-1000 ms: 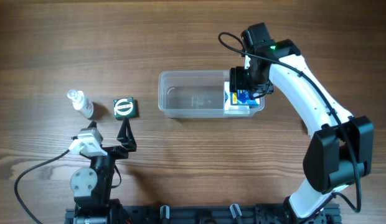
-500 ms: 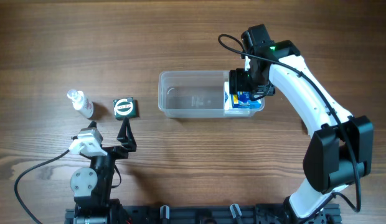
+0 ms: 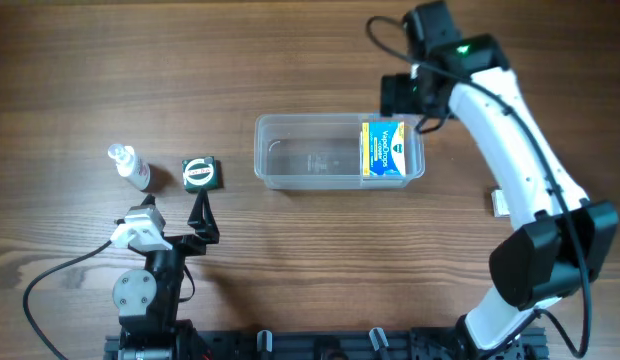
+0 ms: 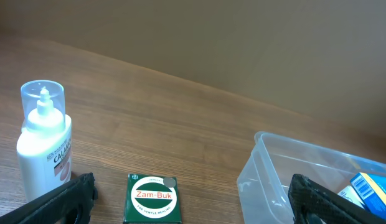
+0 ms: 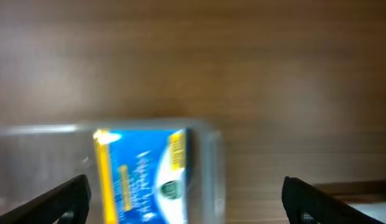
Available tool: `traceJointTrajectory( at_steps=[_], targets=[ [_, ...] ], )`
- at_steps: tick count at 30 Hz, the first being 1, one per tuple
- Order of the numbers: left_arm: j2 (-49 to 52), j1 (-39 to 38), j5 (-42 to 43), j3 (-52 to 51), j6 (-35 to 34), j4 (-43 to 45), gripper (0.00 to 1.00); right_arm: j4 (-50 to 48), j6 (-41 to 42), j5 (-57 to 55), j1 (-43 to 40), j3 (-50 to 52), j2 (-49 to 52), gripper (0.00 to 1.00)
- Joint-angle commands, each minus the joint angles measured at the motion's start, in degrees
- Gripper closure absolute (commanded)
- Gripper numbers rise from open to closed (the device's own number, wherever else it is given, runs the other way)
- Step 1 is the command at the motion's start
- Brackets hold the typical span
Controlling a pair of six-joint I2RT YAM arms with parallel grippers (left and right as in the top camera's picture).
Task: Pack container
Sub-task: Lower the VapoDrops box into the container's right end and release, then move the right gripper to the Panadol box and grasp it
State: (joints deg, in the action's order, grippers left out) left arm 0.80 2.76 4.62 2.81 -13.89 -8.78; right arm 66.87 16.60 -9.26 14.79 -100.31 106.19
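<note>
- The clear tub (image 3: 300, 155) sits in the middle of the worktop (image 3: 290, 60), with a blue box (image 3: 384, 148) lying flat in its right end.
- The right tool (image 3: 400, 97) hangs just past the tub's far right corner, fingers spread wide and holding nothing.
- The left tool (image 3: 175, 220) is also wide and empty, near a green box (image 3: 200, 174) and a small bottle (image 3: 130, 167).

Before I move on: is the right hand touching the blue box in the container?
Apart. Overhead view shows the right hand beyond the container's far rim, with the blue box lying uncovered inside.
</note>
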Motion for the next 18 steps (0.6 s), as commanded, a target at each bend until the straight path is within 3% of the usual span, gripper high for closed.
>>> traceJointTrajectory(
  at_steps=[1, 4, 7, 14, 18],
  targets=[
    [-0.42, 0.35, 0.46, -0.42, -0.26, 0.15, 0.00, 2.38, 2.89, -6.14, -8.26, -2.45, -0.04, 0.00],
    [-0.42, 0.35, 0.46, -0.42, -0.26, 0.15, 0.00, 2.60, 10.86, 8.87, -18.56, -2.43, -0.04, 0.00],
    [-0.42, 0.35, 0.46, -0.42, -0.26, 0.15, 0.00, 1.27, 12.31, 20.57, -24.11, -2.43, -0.04, 0.01],
    [-0.42, 0.35, 0.46, -0.42, -0.26, 0.15, 0.00, 1.86, 22.62, 11.82, -29.35, -2.32, -0.02, 0.00],
    [-0.42, 0.35, 0.46, -0.42, -0.26, 0.15, 0.00, 14.21, 53.37, 0.57, -29.97, -0.74, -0.02, 0.00]
  ],
)
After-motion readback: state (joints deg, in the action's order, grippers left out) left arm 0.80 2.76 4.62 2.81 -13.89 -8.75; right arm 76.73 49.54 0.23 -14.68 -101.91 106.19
